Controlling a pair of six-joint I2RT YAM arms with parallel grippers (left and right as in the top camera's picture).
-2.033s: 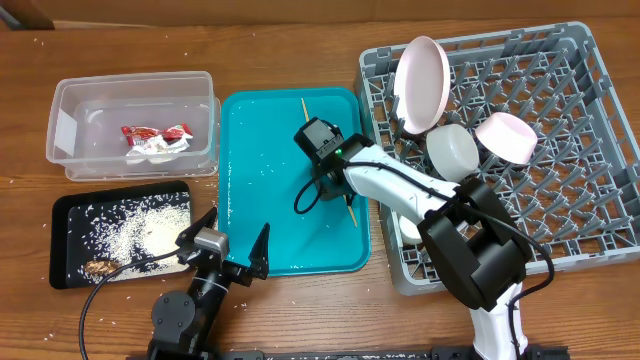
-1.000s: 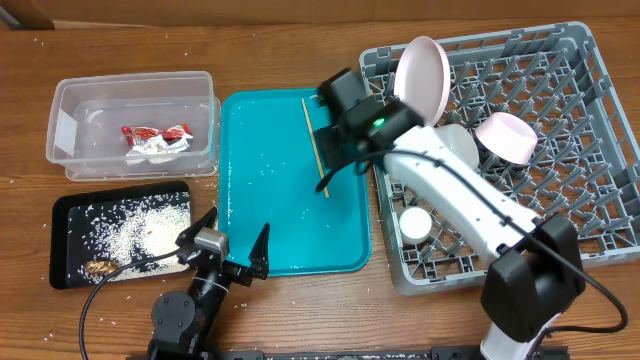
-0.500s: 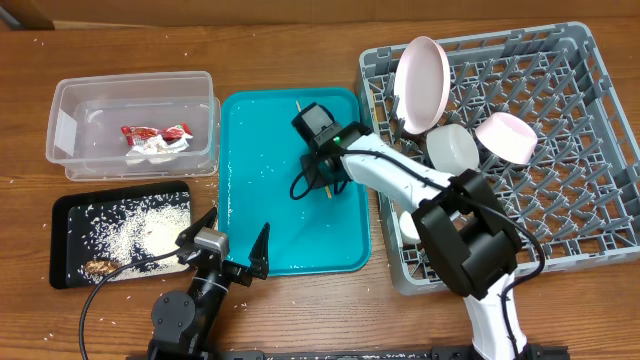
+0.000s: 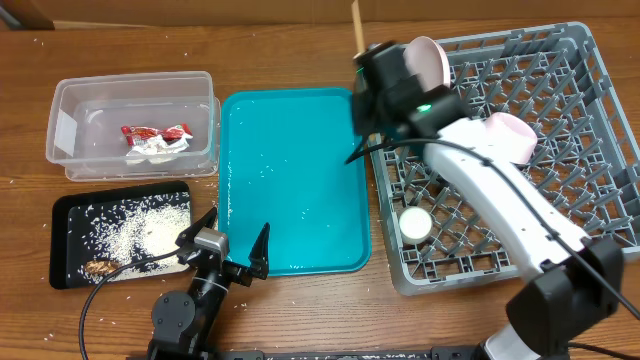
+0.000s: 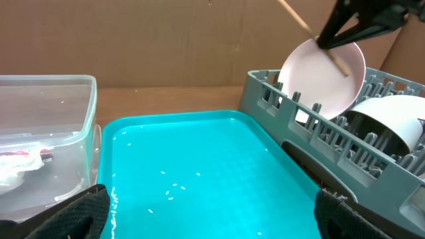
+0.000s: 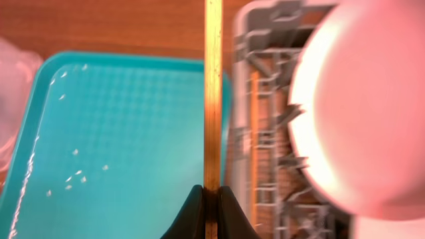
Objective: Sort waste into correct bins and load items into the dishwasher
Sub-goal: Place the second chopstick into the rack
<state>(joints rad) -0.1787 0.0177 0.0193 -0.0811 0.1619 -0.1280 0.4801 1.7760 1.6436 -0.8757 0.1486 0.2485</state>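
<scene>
My right gripper [image 4: 362, 60] is shut on a thin wooden chopstick [image 4: 355, 22], held in the air over the gap between the teal tray [image 4: 290, 180] and the grey dish rack [image 4: 580, 200]. In the right wrist view the chopstick [image 6: 212, 99] runs straight up from the pinched jaws of that gripper [image 6: 212, 189]. The rack holds a whitish-pink plate [image 4: 425, 60], a pink dish [image 4: 505, 135], a white cup [image 4: 414, 222] and a bowl [image 5: 388, 126]. My left gripper [image 4: 235, 235] stands open and empty at the tray's near edge.
A clear tub [image 4: 90, 115] at the back left holds a red-and-white wrapper [image 4: 155, 138]. In front of it a black tray [image 4: 60, 210] carries rice and a brown scrap [image 4: 100, 267]. Loose rice grains dot the teal tray [image 5: 199, 166].
My right gripper has shut on the chopstick that lay on the teal tray and lifted it to the rack's back-left corner. The left arm has not moved.
</scene>
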